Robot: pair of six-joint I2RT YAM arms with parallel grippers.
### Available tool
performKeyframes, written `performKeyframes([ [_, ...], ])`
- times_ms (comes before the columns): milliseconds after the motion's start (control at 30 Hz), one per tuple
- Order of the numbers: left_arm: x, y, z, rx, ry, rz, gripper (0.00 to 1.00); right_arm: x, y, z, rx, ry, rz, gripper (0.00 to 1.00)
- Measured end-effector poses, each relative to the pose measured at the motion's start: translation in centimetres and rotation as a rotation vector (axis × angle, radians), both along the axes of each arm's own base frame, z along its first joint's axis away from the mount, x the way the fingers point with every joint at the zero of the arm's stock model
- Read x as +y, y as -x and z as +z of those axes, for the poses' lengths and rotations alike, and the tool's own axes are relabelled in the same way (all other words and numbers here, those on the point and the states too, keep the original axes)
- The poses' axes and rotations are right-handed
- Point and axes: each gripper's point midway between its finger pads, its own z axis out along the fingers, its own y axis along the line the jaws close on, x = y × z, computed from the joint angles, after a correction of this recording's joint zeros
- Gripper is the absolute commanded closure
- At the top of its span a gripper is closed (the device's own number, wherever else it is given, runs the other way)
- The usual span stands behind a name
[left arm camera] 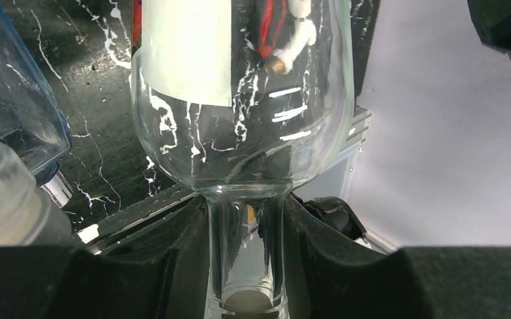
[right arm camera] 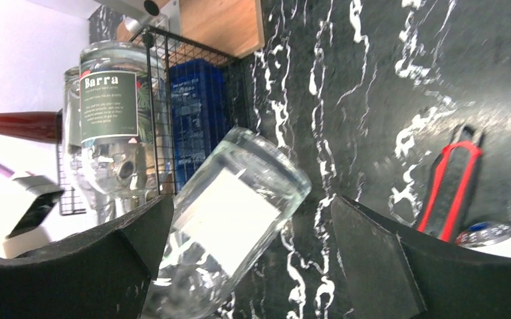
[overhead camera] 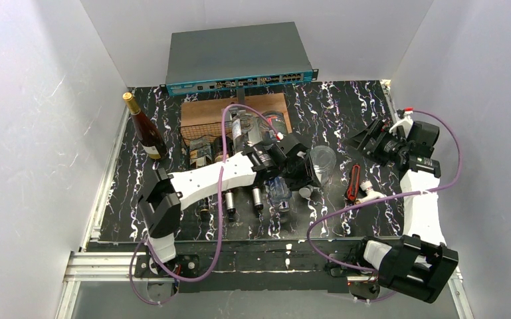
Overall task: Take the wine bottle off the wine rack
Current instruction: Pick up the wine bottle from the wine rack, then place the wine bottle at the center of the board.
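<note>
Left gripper [left arm camera: 247, 229]: clamped on the neck of the clear wine bottle [left arm camera: 239, 100]. The bottle hangs tilted, just right of the wine rack [overhead camera: 203, 136]. Keep the grip firm and swing the base away from the racked bottles [right arm camera: 109, 106]. Right gripper [right arm camera: 252, 212]: fingers apart, holding nothing.

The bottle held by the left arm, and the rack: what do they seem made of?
The bottle: clear glossy glass, probably; the table shows through it and highlights streak its shoulder. The wine rack: thin black wire mesh, likely metal.
</note>
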Motion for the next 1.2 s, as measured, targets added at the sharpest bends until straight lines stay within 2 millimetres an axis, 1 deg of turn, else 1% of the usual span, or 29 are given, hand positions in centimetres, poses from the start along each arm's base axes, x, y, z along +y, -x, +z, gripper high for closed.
performKeyframes([
  [133, -0.3, -0.1, -1.8, 0.042, -0.032, 0.025, 1.0, 1.0, 0.7, -1.4, 0.057, -0.116, -0.014, 0.02],
  [200, -0.2, -0.1, -2.4, 0.061, -0.045, 0.037, 1.0, 1.4, 1.1, -2.0, 0.106, -0.172, -0.037, 0.02],
  [333, -0.4, -0.1, -2.3, 0.077, -0.041, 0.055, 1.0, 1.9, 1.5, -2.3, 0.172, -0.252, -0.078, 0.02],
  [400, -0.6, -0.2, -2.2, 0.081, -0.034, 0.062, 1.0, 2.3, 2.0, -2.8, 0.214, -0.305, -0.092, 0.02],
  [533, -1.0, -0.4, -1.8, 0.091, -0.021, 0.074, 1.0, 3.6, 3.9, -4.9, 0.342, -0.43, -0.12, 0.01],
  [633, -1.8, -0.7, -1.7, 0.097, -0.007, 0.078, 1.0, 4.5, 5.3, -6.3, 0.438, -0.506, -0.128, 0.02],
  [733, -2.5, -0.9, -2.1, 0.109, 0.0, 0.078, 1.0, 5.0, 5.9, -6.6, 0.477, -0.548, -0.125, 0.02],
  [867, -2.6, -0.7, -2.6, 0.131, -0.003, 0.086, 1.0, 5.4, 5.8, -6.2, 0.488, -0.59, -0.113, 0.02],
  [1100, -2.9, -0.7, -3.1, 0.155, -0.003, 0.092, 1.0, 5.9, 7.0, -8.0, 0.557, -0.636, -0.134, 0.02],
  [1200, -3.3, -0.5, -3.3, 0.163, -0.005, 0.091, 0.94, 5.9, 7.3, -8.1, 0.554, -0.64, -0.14, 0.02],
])
